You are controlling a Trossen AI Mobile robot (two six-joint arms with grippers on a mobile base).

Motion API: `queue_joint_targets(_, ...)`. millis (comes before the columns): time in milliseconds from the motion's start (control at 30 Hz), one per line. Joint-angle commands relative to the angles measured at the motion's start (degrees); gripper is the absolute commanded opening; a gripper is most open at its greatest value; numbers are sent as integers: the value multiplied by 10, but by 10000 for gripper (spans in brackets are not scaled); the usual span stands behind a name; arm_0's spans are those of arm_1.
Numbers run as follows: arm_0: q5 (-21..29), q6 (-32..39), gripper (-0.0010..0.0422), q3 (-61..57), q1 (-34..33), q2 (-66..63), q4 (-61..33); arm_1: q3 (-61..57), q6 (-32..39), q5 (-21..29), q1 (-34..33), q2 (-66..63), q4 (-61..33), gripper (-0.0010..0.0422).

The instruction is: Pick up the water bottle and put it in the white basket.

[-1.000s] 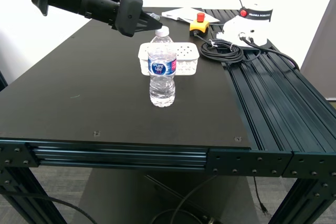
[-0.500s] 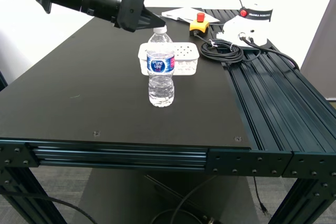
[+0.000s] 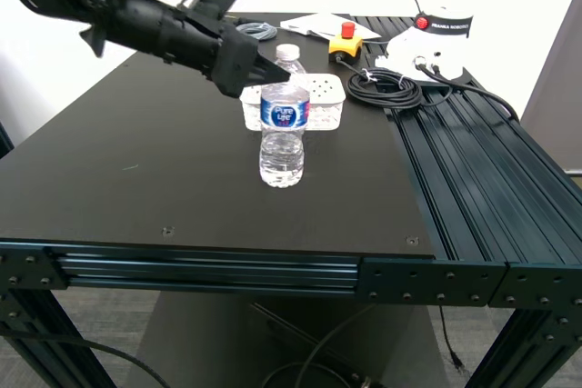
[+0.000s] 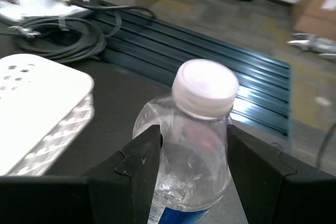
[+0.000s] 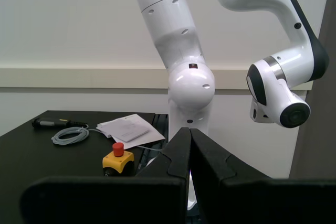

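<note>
You see my first gripper (image 4: 189,156) spread around the bottle's (image 3: 282,134) shoulder, fingers (image 4: 137,169) at its sides, bottle upright on the table (image 3: 136,170) just before the basket (image 3: 323,102), my second gripper (image 5: 190,156) pressed together, empty, facing a white robot arm (image 5: 184,51).

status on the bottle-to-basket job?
Done: my first gripper has reached the water bottle, its jaws straddling the neck. In hand: closing the grasp; the bottle stands on the table. Left: lift and place it in the white basket. My second gripper is shut, idle.
</note>
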Motion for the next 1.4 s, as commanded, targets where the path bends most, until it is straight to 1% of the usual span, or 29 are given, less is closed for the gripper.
queue_joint_targets(33, 1, 1, 1, 1, 0, 0, 2, 17, -7, 21, -3, 44, -21, 159)
queue_joint_targets(67, 1, 2, 1, 1, 0, 0, 1, 25, -8, 23, -5, 50, -19, 152)
queue_joint_targets(100, 1, 2, 1, 1, 0, 0, 2, 33, -8, 22, -7, 50, -18, 131)
queue_joint_targets(133, 1, 2, 1, 1, 0, 0, 2, 41, -8, 22, -7, 49, -19, 95)
queue_joint_targets(200, 1, 1, 1, 1, 0, 0, 2, 58, -11, 22, -6, 48, -19, -8)
queue_joint_targets(267, 1, 2, 1, 1, 0, 0, 2, 70, -21, 4, -4, 48, -20, 4)
queue_joint_targets(300, 1, 2, 1, 1, 0, 0, 1, 76, -21, -7, -3, 48, -21, -4)
queue_joint_targets(333, 1, 2, 1, 1, 0, 0, 1, 87, -21, -7, -1, 48, -21, 0)
queue_joint_targets(400, 1, 2, 1, 1, 0, 0, 2, 127, -30, -2, 3, 48, -40, -1)
queue_joint_targets(567, 1, 2, 1, 1, 0, 0, 2, 278, -13, -6, 19, 57, -130, -1)
queue_joint_targets(667, 1, 2, 1, 1, 0, 0, 1, 372, 4, -4, 33, 89, -197, -1)
queue_joint_targets(733, 1, 2, 1, 1, 0, 0, 1, 410, 6, -3, 41, 115, -216, -1)
queue_joint_targets(867, 1, 2, 1, 1, 0, 0, 1, 475, -5, -3, 60, 170, -219, -1)
queue_joint_targets(933, 1, 1, 1, 1, 0, 0, 2, 508, -15, 18, 64, 194, -234, 0)
queue_joint_targets(967, 1, 2, 1, 1, 0, 0, 1, 524, -15, 20, 65, 206, -241, 0)
queue_joint_targets(1133, 1, 2, 1, 1, 0, 0, 0, 582, -14, 19, 67, 243, -246, 0)
queue_joint_targets(1200, 1, 2, 1, 1, 0, 0, 1, 592, -12, 11, 69, 251, -246, 0)
queue_joint_targets(1400, 1, 2, 1, 1, 0, 0, 0, 590, -1, 14, 72, 252, -246, 0)
